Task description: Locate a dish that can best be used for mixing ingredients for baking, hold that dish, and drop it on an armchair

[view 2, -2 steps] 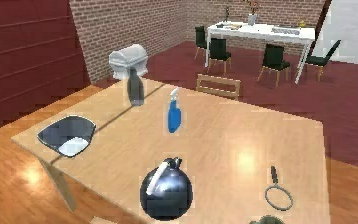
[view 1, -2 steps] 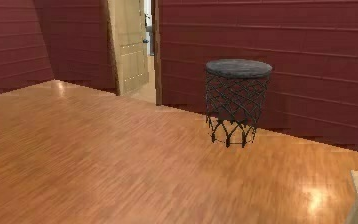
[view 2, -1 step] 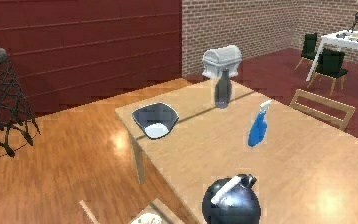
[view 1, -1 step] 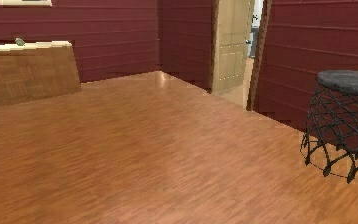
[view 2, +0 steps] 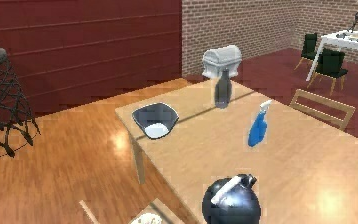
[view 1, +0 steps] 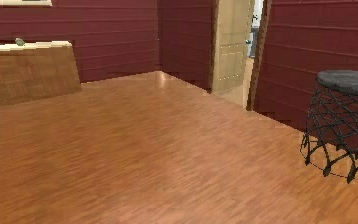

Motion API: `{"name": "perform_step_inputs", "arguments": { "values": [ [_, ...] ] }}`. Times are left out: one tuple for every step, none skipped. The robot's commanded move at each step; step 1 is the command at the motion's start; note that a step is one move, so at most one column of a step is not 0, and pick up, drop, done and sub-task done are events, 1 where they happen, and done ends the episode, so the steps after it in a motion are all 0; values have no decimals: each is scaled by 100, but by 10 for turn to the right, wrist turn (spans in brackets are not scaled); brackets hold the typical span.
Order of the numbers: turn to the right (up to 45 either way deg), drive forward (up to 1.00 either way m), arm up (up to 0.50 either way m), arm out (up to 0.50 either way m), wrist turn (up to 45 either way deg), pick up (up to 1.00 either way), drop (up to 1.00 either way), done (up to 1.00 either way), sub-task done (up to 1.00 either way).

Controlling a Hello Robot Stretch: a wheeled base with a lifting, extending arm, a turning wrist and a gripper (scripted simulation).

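A dark bowl with a pale inside stands near the left end of a long wooden table in the arm side view. Beyond it on the same table are a silver chest-shaped box and a small dark bottle just in front of it. A blue spray bottle stands to the right of the bowl, and a black kettle sits at the bottom edge.
A black wire side table stands at the forward view's right and again at the arm side view's left as the wire side table. Ahead lie open wood floor, a wooden counter and a doorway. A wooden chair and green chairs stand beyond the long table.
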Motion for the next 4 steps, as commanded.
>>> {"name": "perform_step_inputs", "arguments": {
  "values": [
    [0,0,38,0,0,0,0,0,0],
    [0,0,0,46,0,0,0,0,0],
    [0,0,0,0,450,0,0,0,0],
    [0,0,0,0,450,0,0,0,0]
  ]
}}
